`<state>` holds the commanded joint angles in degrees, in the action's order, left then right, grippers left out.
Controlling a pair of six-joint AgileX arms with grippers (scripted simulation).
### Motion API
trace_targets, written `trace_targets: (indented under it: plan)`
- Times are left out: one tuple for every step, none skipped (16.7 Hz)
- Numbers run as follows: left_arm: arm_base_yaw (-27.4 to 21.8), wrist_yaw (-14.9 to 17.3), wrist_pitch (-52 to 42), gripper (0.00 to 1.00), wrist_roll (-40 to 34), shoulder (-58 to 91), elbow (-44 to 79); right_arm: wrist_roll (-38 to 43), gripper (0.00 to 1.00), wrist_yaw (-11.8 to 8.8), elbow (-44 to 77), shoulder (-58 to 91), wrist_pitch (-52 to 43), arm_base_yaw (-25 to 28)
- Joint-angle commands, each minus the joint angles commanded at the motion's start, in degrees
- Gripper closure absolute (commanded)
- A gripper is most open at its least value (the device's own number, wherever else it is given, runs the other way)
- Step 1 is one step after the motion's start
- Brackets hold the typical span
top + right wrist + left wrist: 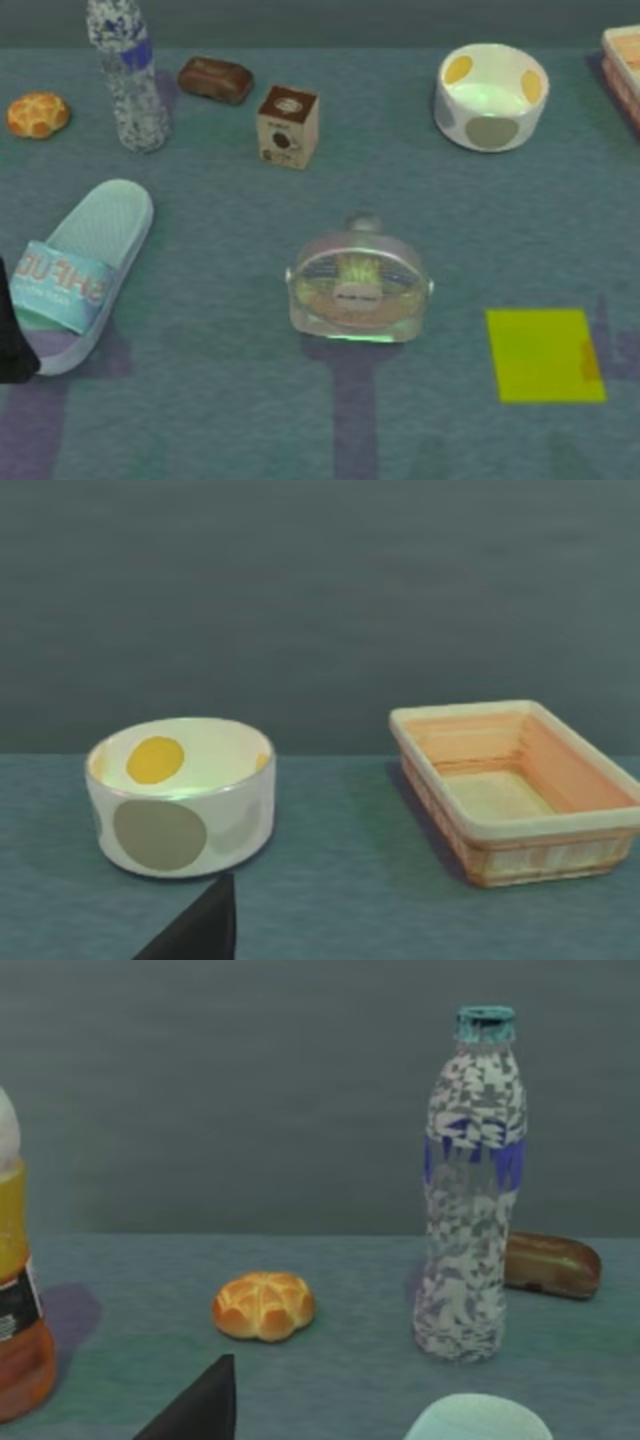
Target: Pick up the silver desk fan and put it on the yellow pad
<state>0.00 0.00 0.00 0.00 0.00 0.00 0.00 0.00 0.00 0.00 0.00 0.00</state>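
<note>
The silver desk fan (357, 290) is found at desk centre, untouched, with the yellow pad (544, 354) at its four o'clock. It is judged light, rigid and smooth; a grasp across the housing is advised. Neither end effector's opening can be told.

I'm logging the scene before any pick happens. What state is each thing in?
silver desk fan: on the table, untouched, off the pad.
yellow pad: flat, bare.
water bottle: upright, capped.
white bowl: upright, empty.
basket: upright, empty.
slipper: sole down.
small carton: upright.
</note>
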Motion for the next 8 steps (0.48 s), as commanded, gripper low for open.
trace_targets:
  plan:
    - [0.0, 0.0, 0.0, 0.0, 0.0, 0.0, 0.0, 0.0, 0.0, 0.0, 0.0, 0.0, 0.0, 0.0]
    - [0.0, 0.0, 0.0, 0.0, 0.0, 0.0, 0.0, 0.0, 0.0, 0.0, 0.0, 0.0, 0.0, 0.0]
    - [0.0, 0.0, 0.0, 0.0, 0.0, 0.0, 0.0, -0.26, 0.0, -0.03, 0.54, 0.57, -0.55, 0.27]
    - [0.0, 0.0, 0.0, 0.0, 0.0, 0.0, 0.0, -0.78, 0.0, -0.09, 1.67, 1.73, -1.67, 0.82]
    - [0.0, 0.0, 0.0, 0.0, 0.0, 0.0, 0.0, -1.56, 0.0, -0.14, 3.39, 3.51, -3.32, 1.61]
    - [0.0, 0.0, 0.0, 0.0, 0.0, 0.0, 0.0, -2.54, 0.0, -0.18, 5.7, 5.88, -5.45, 2.6]
    - [0.0, 0.0, 0.0, 0.0, 0.0, 0.0, 0.0, -3.7, 0.0, -0.2, 8.61, 8.85, -8.0, 3.75]
    - [0.0, 0.0, 0.0, 0.0, 0.0, 0.0, 0.0, -5.03, 0.0, -0.2, 12.1, 12.41, -10.92, 5.06]
